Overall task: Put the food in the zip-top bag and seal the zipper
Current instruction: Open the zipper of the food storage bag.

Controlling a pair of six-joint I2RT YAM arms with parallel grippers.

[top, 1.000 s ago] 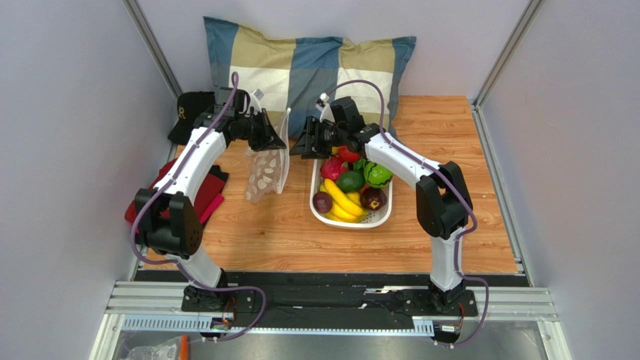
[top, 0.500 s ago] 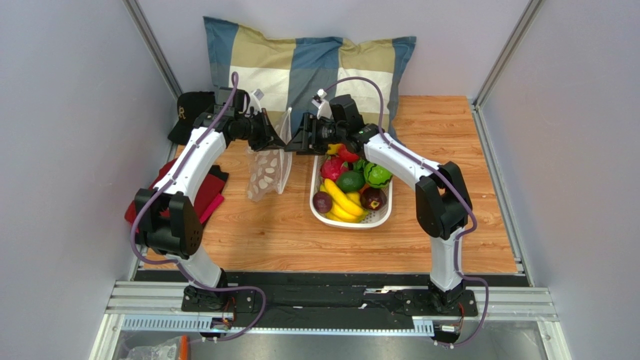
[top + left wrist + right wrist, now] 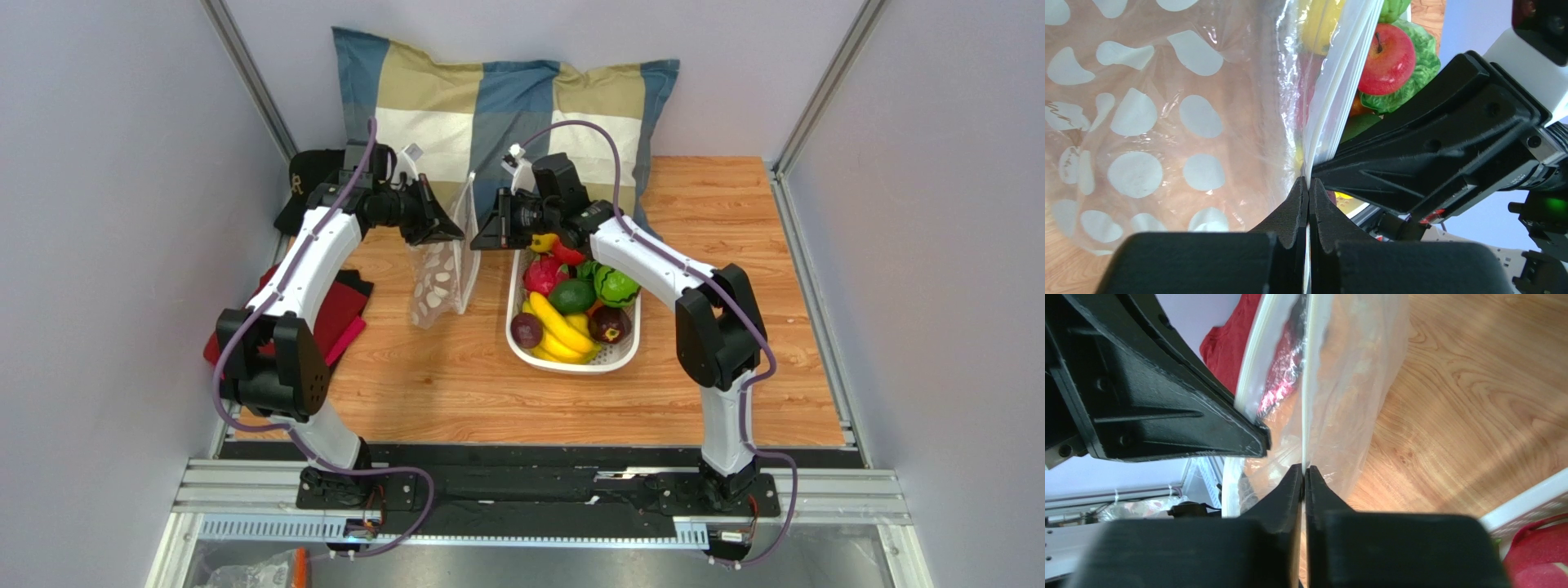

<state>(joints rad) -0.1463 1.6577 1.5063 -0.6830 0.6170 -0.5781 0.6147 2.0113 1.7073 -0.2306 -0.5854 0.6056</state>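
2 grippers are closed on the zip-top bag (image 3: 439, 284): my left gripper (image 3: 1308, 184) pinches one lip of the zipper (image 3: 1341, 76), my right gripper (image 3: 1303, 470) the other lip, tips almost touching. The rim runs about 12 to 6 in the top view. The food (image 3: 570, 300) lies in the white basket (image 3: 621, 355) at 3 o'clock from the bag, nearer my right arm. I think the mouth must open wider first; the pillow (image 3: 491, 104) at 12 does not disturb.
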